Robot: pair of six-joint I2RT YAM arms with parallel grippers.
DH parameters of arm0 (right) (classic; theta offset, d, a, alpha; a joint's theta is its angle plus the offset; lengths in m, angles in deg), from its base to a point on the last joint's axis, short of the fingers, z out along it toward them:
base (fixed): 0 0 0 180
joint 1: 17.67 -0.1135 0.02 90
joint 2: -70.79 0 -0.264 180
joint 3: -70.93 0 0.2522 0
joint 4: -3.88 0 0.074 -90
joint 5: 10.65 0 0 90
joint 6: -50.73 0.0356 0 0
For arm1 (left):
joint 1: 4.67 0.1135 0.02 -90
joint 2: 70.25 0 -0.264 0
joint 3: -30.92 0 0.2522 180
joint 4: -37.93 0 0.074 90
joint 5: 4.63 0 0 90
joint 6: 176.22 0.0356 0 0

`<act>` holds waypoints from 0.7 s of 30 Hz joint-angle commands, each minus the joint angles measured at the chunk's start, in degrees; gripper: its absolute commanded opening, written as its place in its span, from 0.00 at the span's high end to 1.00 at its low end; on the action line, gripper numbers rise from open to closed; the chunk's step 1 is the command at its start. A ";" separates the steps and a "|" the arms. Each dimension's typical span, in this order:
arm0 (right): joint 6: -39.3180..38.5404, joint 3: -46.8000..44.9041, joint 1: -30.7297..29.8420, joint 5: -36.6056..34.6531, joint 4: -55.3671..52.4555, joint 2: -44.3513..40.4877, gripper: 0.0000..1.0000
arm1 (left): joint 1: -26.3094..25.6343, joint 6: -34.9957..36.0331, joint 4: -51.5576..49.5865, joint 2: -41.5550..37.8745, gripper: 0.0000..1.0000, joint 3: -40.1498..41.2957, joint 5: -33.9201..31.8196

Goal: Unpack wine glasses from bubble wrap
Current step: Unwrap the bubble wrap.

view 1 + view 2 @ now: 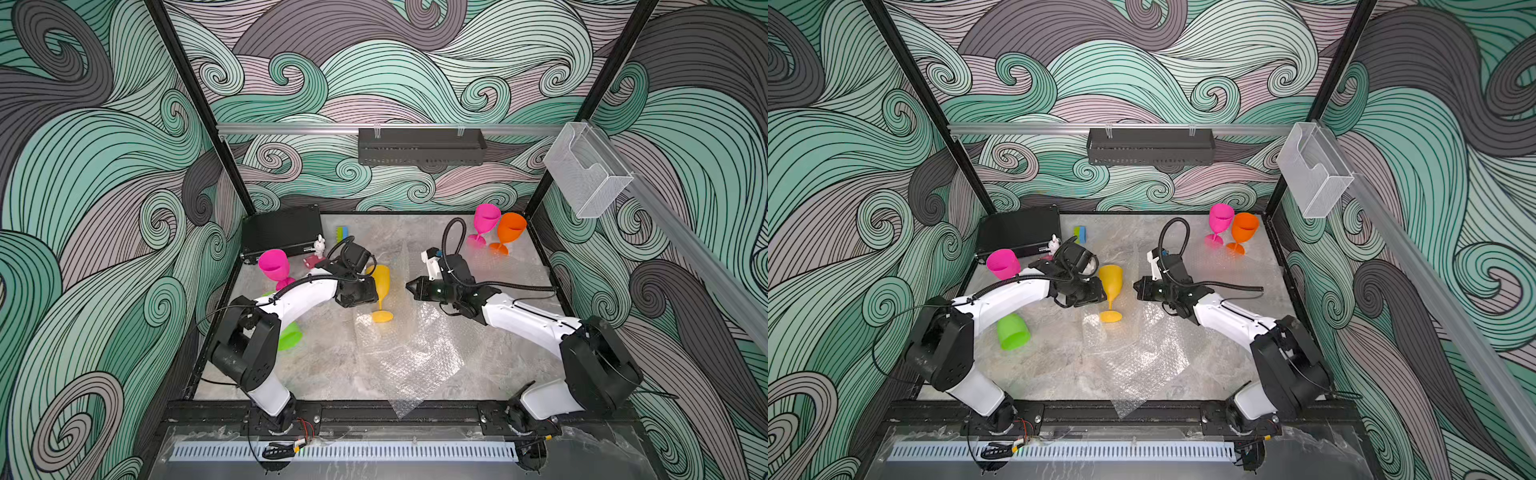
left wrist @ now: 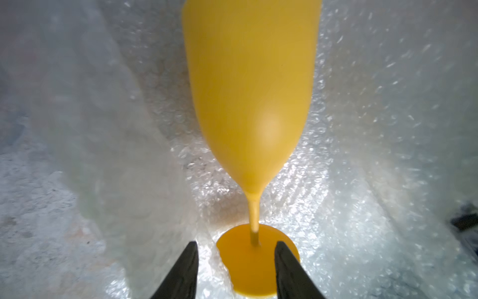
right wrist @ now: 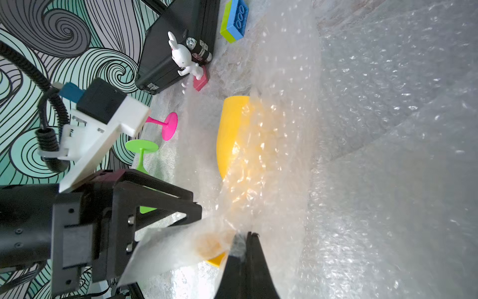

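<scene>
Left wrist view: our left gripper [image 2: 236, 246] keeps its fingers apart on either side of the round foot of the yellow plastic goblet [image 2: 251, 90] lying on its side, likely to steady it. Just past the foot, our right gripper [image 3: 245, 236] pinches the clear bubble wrap sheet [image 3: 362, 129], probably to peel it away.

left arm [image 1: 299, 297] rose from its base at the near edge, and its white forearm ran inward toward the centre. the wrist bent downward. left gripper [image 2: 236, 244] stood with jaws partly apart, both dark fingers [image 2: 186, 271] visible in the wrist view. right arm [image 1: 528, 320] lay opposite, forearm low and running inward, wrist rolled on its side. right gripper [image 3: 248, 235] pointed toward the left gripper, jaws pressed together on a fold of bubble wrap [image 3: 362, 155].
</scene>
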 commanded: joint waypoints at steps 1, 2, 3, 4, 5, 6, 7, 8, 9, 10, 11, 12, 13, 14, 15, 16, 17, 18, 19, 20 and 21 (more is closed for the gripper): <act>-1.18 -0.77 0.52 -1.16 -1.53 -0.59 0.92 | 1.62 1.87 -5.14 -2.62 0.52 0.36 -3.37; -1.32 -0.73 0.58 -1.76 -2.20 -0.89 0.90 | 2.00 2.12 -5.62 -3.30 0.52 0.56 -3.67; -1.46 -0.74 0.66 -2.32 -2.99 -1.35 0.88 | 2.37 2.38 -6.17 -3.89 0.52 0.53 -3.97; -1.78 -0.73 0.92 -3.16 -4.12 -1.91 0.85 | 2.68 2.73 -6.88 -4.61 0.52 0.25 -4.49; -2.06 -0.73 1.07 -3.98 -5.33 -2.59 0.82 | 2.92 3.11 -7.61 -5.27 0.52 -0.18 -5.26; -2.31 -0.80 1.35 -4.79 -6.43 -3.31 0.79 | 3.09 3.40 -8.26 -5.78 0.52 -0.66 -5.74; -2.53 -0.89 1.64 -5.27 -7.36 -3.89 0.75 | 3.30 3.95 -9.15 -6.10 0.52 -1.51 -6.18; -2.76 -0.90 2.06 -5.49 -8.39 -4.53 0.72 | 3.29 4.55 -10.13 -6.37 0.52 -2.51 -6.46; -2.95 -0.77 2.49 -5.73 -9.55 -5.13 0.70 | 3.37 4.99 -11.01 -6.55 0.52 -3.56 -6.59; -3.22 -0.78 2.94 -6.09 -10.62 -5.93 0.69 | 3.34 5.30 -11.98 -6.64 0.52 -4.74 -6.53; -3.38 -0.81 3.36 -6.45 -11.44 -6.79 0.68 | 3.32 5.53 -12.34 -6.74 0.52 -5.62 -6.05; -3.64 -0.81 3.93 -6.82 -12.45 -7.76 0.67 | 3.31 5.68 -12.39 -6.91 0.52 -6.37 -5.19; -3.96 -0.77 4.60 -7.26 -13.50 -8.84 0.67 | 3.29 6.11 -12.03 -7.01 0.52 -6.91 -3.32; -4.24 -0.56 5.21 -7.50 -14.46 -9.74 0.67 | 3.34 6.31 -11.27 -7.10 0.52 -7.20 -2.14; -4.55 -0.34 5.90 -7.70 -15.43 -10.93 0.66 | 3.37 6.30 -10.42 -7.18 0.52 -7.25 -0.24; -4.85 -0.08 6.57 -7.98 -16.41 -12.00 0.66 | 3.37 5.99 -9.42 -7.19 0.52 -7.24 1.92; -5.18 0.26 7.08 -8.00 -17.20 -12.88 0.66 | 3.28 5.53 -8.62 -7.12 0.51 -7.25 3.39; -5.43 0.73 7.68 -8.11 -18.22 -13.89 0.66 | 3.11 4.87 -7.53 -6.95 0.51 -7.17 5.35; -5.72 1.20 8.13 -8.19 -18.83 -14.84 0.66 | 2.87 4.04 -6.51 -6.55 0.51 -6.95 7.02; -6.12 1.73 8.33 -8.31 -19.50 -15.53 0.66 | 2.63 3.27 -5.56 -6.18 0.50 -6.65 7.96; -6.43 2.43 8.44 -8.40 -20.30 -16.15 0.66 | 2.25 2.33 -4.37 -5.72 0.51 -6.08 8.85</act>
